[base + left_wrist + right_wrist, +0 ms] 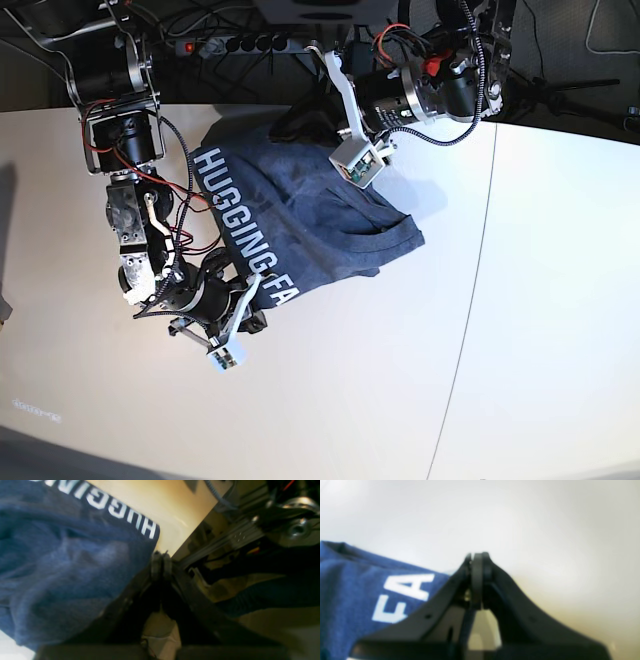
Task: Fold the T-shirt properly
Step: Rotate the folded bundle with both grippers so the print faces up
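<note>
Lying across the upper middle of the pale worktop [520,330] in the base view, the T-shirt [320,225] is resting folded lengthwise, its white lettering [240,225] running along the left fold. At that view's left, the right end effector [252,292] is sitting at the shirt's lower corner beside the last letters, jaws pressed together; the wrist view shows no cloth between its tips, so it is probably gripping nothing. At the view's right, the left end effector [318,100] is hovering at the upper edge, jaws likewise pinched together, and whether a hem is caught there cannot be told. For a clean next fold, both end effectors should be taking matching corners, lifting evenly and keeping the edge taut.
</note>
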`<state>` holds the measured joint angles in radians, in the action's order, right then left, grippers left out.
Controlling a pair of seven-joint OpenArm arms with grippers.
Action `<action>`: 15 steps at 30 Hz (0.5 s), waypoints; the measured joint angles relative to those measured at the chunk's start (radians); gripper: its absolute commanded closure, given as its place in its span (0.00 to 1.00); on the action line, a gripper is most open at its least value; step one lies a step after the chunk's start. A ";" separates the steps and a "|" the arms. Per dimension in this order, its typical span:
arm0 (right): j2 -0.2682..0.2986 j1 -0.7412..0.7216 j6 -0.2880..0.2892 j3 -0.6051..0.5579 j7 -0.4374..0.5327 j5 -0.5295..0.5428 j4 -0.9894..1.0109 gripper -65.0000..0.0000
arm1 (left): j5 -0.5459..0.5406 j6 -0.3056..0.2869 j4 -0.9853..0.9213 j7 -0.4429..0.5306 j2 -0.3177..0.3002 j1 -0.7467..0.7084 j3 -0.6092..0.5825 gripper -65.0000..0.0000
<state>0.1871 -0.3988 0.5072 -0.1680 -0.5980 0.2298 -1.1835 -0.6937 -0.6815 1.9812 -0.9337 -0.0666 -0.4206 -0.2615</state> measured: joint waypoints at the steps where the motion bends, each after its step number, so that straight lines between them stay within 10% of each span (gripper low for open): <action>1: -0.005 0.000 0.000 0.000 0.000 0.001 0.014 1.00 | 0.000 0.000 -0.015 0.000 0.000 0.000 0.001 1.00; 15: -0.002 0.023 0.000 0.000 -0.136 0.111 0.023 1.00 | 0.112 0.000 -0.268 0.066 -0.001 0.117 0.010 1.00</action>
<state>0.1856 -0.3759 0.5068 -0.1680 -0.7341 0.3408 -1.1603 -0.5819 -0.6815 1.7134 -0.8673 -0.0677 -0.3038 -0.2520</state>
